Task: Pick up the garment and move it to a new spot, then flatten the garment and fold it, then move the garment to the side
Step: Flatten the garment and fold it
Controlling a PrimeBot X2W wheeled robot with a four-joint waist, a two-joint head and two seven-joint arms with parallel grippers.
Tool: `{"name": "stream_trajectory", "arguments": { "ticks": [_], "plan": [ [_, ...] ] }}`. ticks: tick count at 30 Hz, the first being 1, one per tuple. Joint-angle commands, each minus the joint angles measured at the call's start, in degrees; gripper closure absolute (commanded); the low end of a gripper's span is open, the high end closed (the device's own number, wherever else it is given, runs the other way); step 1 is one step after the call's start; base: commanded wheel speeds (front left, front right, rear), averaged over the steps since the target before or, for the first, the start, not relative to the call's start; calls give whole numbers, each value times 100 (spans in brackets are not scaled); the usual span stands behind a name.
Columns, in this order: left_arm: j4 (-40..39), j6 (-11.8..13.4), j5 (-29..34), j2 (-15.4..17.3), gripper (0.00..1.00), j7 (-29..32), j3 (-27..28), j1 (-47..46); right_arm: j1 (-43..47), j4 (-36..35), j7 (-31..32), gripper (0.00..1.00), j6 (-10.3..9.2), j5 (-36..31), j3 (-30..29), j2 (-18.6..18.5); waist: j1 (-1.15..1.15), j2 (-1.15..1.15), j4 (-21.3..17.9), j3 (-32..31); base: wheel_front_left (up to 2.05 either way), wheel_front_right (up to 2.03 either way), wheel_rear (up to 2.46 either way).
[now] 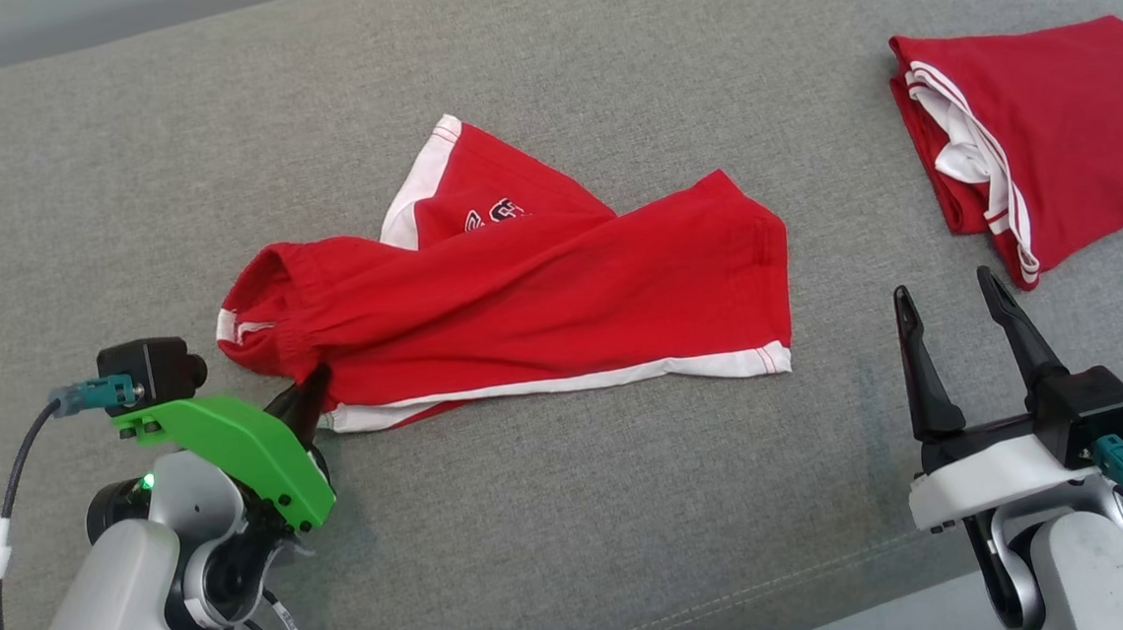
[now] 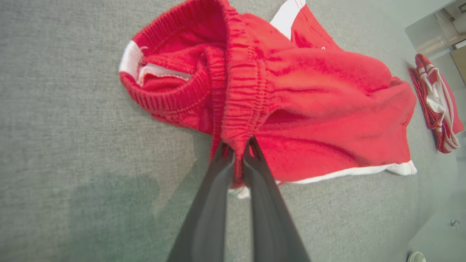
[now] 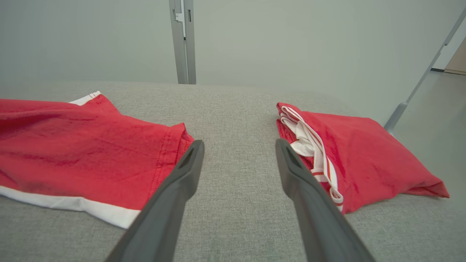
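Note:
The garment (image 1: 540,297) is a pair of red shorts with white trim, lying crumpled and partly doubled over in the middle of the grey cushion (image 1: 634,508). My left gripper (image 1: 314,382) is shut on the elastic waistband at the shorts' near left corner; in the left wrist view its fingers (image 2: 238,149) pinch a fold of the ribbed band (image 2: 240,109). My right gripper (image 1: 950,293) stands open above the cushion at the lower right, empty, between the shorts' hem (image 3: 91,160) and the other pile.
A second red and white garment (image 1: 1044,143) lies folded at the far right of the cushion, also seen in the right wrist view as a folded pile (image 3: 356,156). The cushion's front edge (image 1: 838,592) runs just before my arms. A pale wall stands behind.

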Motion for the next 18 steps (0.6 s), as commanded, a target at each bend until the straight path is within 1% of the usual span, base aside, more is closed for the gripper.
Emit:
{"name": "stream_trajectory", "arguments": {
  "ticks": [1, 7, 8, 13, 15, 16, 17, 18],
  "plan": [
    [203, -71, 40, -32, 100, 23, -5, -189, -71, 13, -15, 0, -3, -17, 12, -11, 0, 61, -108, 195, 0, 0, 0],
    [1218, -324, 187, -22, 100, -140, -108, -632, -108, 42, -15, 0, -3, 19, 23, -13, 0, 61, -248, 359, 0, 0, 0],
    [1218, -324, 187, -22, 100, -140, -108, -632, -108, 42, -15, 0, -3, 19, 23, -13, 0, 61, -248, 359, 0, 0, 0],
    [1589, -527, 250, -127, 100, -442, -167, -607, -11, 65, -15, 0, -3, 8, -55, -10, 0, 61, -245, 279, 0, 0, 0],
    [1612, -571, 327, -105, 67, -620, -182, -517, 21, 65, -15, 0, -3, -2, -104, -12, 0, 61, -207, 194, 0, 0, 0],
    [1598, -572, 361, -104, 52, -709, -191, -443, 36, 64, -15, 0, -3, -7, -122, -11, 0, 61, -183, 141, 0, 0, 0],
    [1558, -567, 379, -119, 9, -818, -180, -369, 51, 64, -15, 0, -3, -19, -135, -9, 0, 61, -155, 85, 0, 0, 0],
    [1511, -552, 377, -137, 0, -904, -168, -293, 68, 59, -15, 0, -3, -28, -148, -9, 0, 61, -127, 26, 0, 0, 0]
  ]
}}
